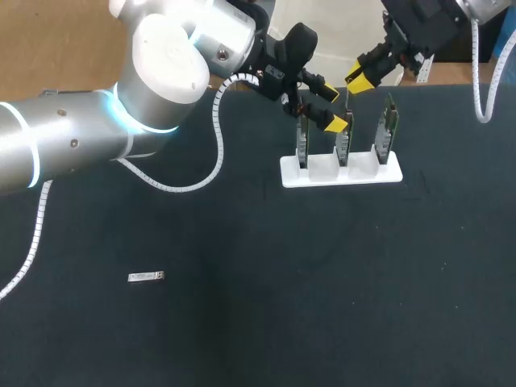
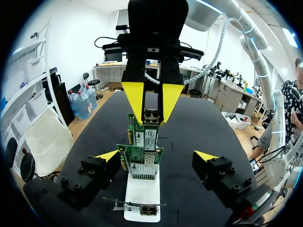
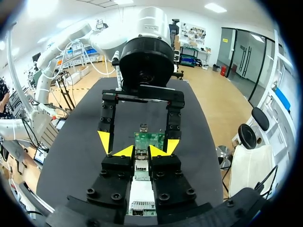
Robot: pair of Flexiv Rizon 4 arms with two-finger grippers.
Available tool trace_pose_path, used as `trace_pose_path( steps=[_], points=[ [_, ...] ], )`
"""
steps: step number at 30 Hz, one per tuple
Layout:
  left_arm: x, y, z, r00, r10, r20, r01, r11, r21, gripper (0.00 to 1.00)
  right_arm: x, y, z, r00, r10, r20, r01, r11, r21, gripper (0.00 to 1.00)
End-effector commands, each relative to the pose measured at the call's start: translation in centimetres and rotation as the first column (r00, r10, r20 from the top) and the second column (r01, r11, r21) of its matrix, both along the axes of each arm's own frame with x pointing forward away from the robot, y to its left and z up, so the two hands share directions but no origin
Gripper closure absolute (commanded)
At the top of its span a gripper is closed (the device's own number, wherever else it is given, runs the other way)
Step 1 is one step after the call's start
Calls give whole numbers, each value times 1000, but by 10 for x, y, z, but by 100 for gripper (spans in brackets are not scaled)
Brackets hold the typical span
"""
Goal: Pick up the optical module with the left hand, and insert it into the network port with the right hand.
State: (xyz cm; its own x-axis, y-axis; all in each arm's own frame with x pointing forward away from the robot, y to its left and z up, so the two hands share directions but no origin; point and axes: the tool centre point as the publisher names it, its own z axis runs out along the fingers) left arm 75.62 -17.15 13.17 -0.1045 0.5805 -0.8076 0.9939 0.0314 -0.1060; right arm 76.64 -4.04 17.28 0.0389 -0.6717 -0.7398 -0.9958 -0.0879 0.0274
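You'll find the small silver rectangular optical module [image 1: 146, 276] lying flat on the black table [image 1: 322, 306] in the lower left of the head view, alone and well apart from both grippers. Toward the upper right of centre stands a white plastic holder [image 1: 387, 173] with three green circuit cards upright in a row; the middle card [image 1: 344, 143] is the one nearest your left arm's tips. Your left gripper [image 1: 332, 106] comes in from the left edge and hangs over the left end of that row. In its wrist view the left gripper [image 2: 156, 155] has its yellow-tipped fingers [image 2: 106, 156] spread wide, one on each side of the holder [image 2: 142, 191], holding nothing, with the closest card [image 2: 139, 163] standing just ahead between them. Beyond that card, another silver optical module stands up from the middle card, held between the other arm's yellow tips. Your right gripper [image 1: 363, 79] enters from the upper right corner, near the right end of the row. In its own view the right gripper [image 3: 142, 151] has its fingers [image 3: 124, 151] closed on that silver optical module, held between the tips.
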Motion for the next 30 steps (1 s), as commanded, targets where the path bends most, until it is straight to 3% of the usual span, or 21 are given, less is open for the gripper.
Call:
trace_pose_path(
  steps=[1, 30],
  points=[
    [2, -1, 1, 1000, -2, -3, 2, 1000, 6, 0, 2, 0, -3, 1000, 2, -7, -2, 1000, -2, 100],
    [2, -1, 1, 1000, -2, -3, 2, 1000, 6, 0, -1, 1, -1, 1000, 14, 4, -14, 1000, 1, 100]
  ],
)
